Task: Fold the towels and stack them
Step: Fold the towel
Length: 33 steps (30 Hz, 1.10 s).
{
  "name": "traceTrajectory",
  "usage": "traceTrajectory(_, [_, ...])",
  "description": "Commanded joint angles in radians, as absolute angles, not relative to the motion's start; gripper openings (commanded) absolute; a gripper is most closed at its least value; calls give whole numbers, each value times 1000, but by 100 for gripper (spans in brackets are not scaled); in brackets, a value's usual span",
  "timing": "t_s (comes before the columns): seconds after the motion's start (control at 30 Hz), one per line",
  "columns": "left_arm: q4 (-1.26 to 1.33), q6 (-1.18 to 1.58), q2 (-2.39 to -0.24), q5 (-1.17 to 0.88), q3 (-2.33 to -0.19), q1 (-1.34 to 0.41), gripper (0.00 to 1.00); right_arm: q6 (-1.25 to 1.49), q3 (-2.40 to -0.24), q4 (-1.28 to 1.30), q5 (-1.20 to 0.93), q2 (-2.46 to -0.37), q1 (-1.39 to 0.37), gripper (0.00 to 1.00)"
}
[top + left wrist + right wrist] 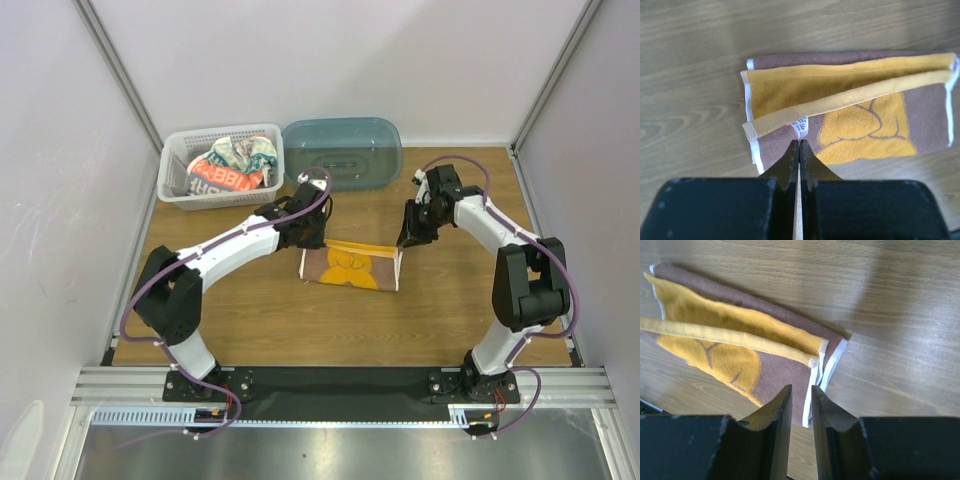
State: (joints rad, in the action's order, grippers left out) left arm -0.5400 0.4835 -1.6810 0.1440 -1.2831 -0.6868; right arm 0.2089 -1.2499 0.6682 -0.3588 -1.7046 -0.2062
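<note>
Left jaws pressed tight together, no gap at all between the fingertips (pixel 792 151), and their points sit right at a small white label (pixel 800 125) on the near edge of the brown towel (pixel 850 107). Whether they pinch any cloth, the wrist view does not show. Over to the right jaws: parted, but only by a narrow slot, fingertips (pixel 785 395) over the towel's white-trimmed end. Nothing is caught between them; through the slot you see brown cloth and its white edge.

The brown towel (pixel 350 268) lies folded into a long flat strip in the middle of the wooden surface (pixel 250 315), long side running left to right. Orange bands run along its folded layers, an orange figure with dark outlines shows on the top face, and thin white trim closes each short end. From above, the left arm (pixel 225 245) reaches in to the strip's left end and the right arm (pixel 490 225) to its right end, so the towel sits between the two.

At the far left of the surface stands the white lattice basket (pixel 173 178). In it is a crumpled towel (pixel 222 178) with pale letters on an orange-red patch, bunched with more pale cloth that I cannot tell apart. Just beside the basket, on its right, sits the translucent teal tub (pixel 345 135), beyond the folded strip and not touching it.
</note>
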Motion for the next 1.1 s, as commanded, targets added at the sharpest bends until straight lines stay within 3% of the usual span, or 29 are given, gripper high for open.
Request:
traceTrajectory(0.0, [-483,442,-1716,201,-1312,-684,0,213,-1284,635,-380,-1735,-216,27])
traceTrajectory(0.23, [-419,405,-1773,199,-1299,-670,1,187,-1290,615,-448,-1776,-238,33])
traceTrajectory(0.33, [-416,402,-1807,201,-1318,-661,0,152,-1292,614,-456,-1786,-264,40])
traceTrajectory(0.57, [-410,388,-1810,181,-1316,-655,0,86,-1304,627,-385,-1821,-285,49])
traceTrajectory(0.83, [-414,387,-1805,166,-1310,-653,0,45,-1348,643,-288,-1850,-287,50])
traceTrajectory(1.07, [-422,380,-1813,164,-1315,-650,0,29,-1350,632,-330,-1862,-288,49])
